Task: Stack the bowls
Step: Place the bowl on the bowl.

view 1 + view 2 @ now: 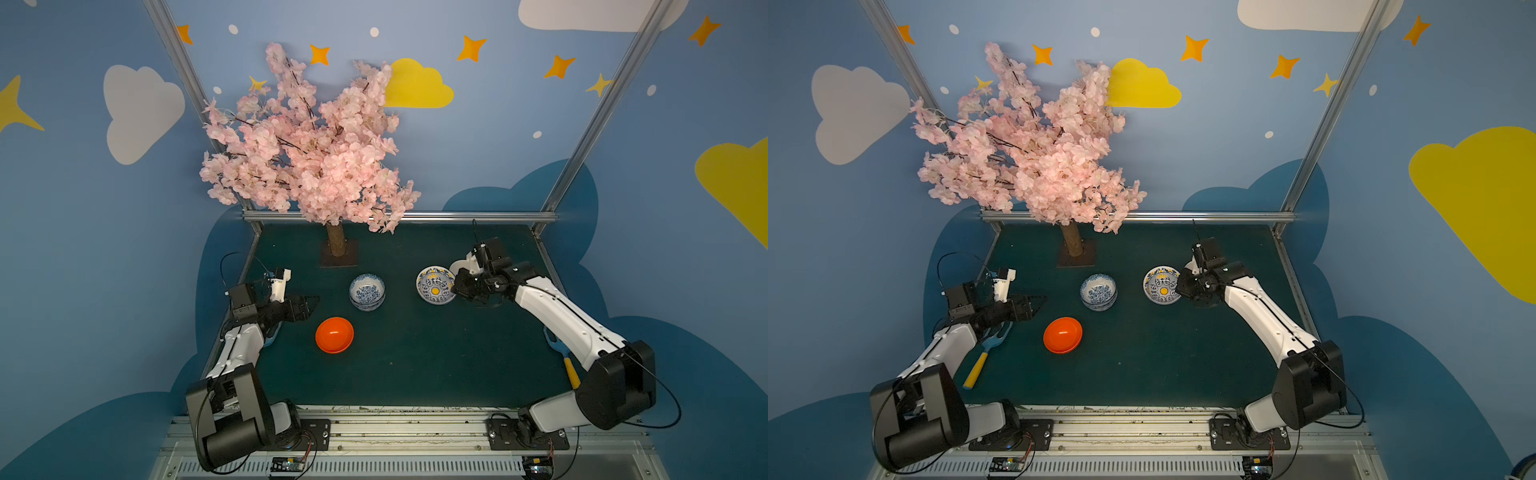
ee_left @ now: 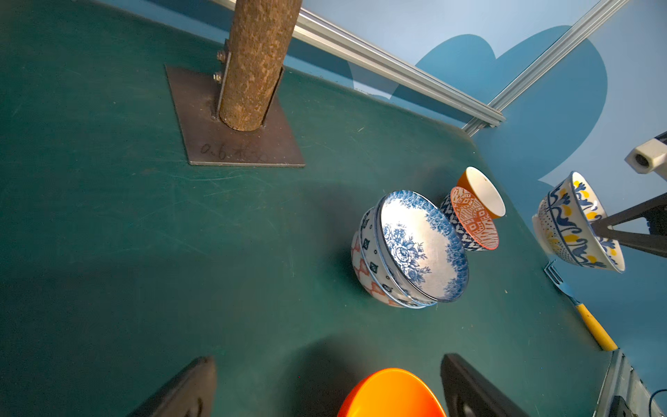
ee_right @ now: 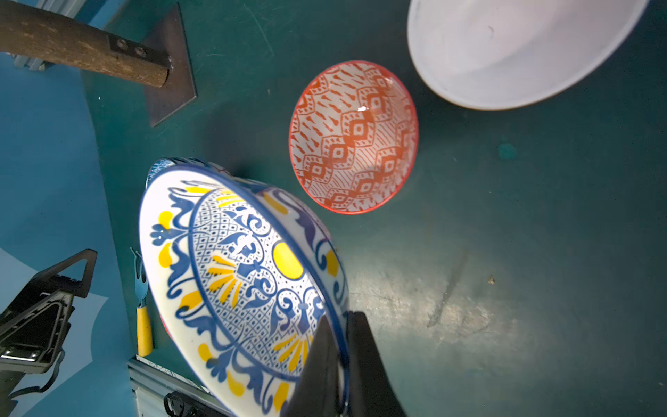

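Blue-and-yellow patterned round bowl (image 1: 434, 286) sits right of centre in both top views; right hand (image 1: 456, 286) pinches its right-side rim.

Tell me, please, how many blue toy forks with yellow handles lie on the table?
2. The left fork lies on the table beside the left arm; the right fork lies by the table's right edge, partly hidden under the right arm. The arms could hide more.
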Controlling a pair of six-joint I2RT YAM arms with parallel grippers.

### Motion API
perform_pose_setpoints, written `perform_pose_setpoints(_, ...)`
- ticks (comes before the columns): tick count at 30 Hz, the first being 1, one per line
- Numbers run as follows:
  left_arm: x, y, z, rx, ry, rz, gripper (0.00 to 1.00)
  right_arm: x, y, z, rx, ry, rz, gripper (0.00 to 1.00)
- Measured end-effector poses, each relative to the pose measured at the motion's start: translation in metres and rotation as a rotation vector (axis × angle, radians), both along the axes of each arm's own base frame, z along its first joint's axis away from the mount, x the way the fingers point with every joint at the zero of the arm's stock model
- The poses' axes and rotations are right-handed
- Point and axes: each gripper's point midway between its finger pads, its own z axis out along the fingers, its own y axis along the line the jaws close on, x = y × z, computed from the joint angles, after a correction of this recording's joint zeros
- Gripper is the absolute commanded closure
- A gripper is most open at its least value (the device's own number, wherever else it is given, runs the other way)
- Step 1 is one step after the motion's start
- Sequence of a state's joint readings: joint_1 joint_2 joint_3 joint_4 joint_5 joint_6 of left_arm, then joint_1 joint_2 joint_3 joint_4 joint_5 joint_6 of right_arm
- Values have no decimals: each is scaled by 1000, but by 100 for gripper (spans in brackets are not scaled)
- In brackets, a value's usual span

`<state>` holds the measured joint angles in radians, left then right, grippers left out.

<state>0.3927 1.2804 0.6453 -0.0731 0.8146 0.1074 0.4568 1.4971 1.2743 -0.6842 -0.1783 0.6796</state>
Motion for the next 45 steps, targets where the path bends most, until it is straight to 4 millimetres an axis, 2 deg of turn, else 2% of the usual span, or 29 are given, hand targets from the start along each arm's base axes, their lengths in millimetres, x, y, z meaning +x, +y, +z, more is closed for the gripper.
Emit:
perform_pose_setpoints(8,3,5,2,-7,-5,24,0,22,47,9,10,-18,75,100)
perform_pose_setpoints(15,8,43,8,-26,-13,168,0,39,88,15,23,-33,133,100)
perform_pose_setpoints(21,11,63,9,-55,-11,241,0,47,120,16,36,-39,179,100)
perform_pose_setpoints(30,12,76,3,-98,8,281,0,52,148,9,66,-17,228,100)
perform_pose_setpoints(45,14,62,1,-131,-1,207,0,44,174,-8,88,29,279,100)
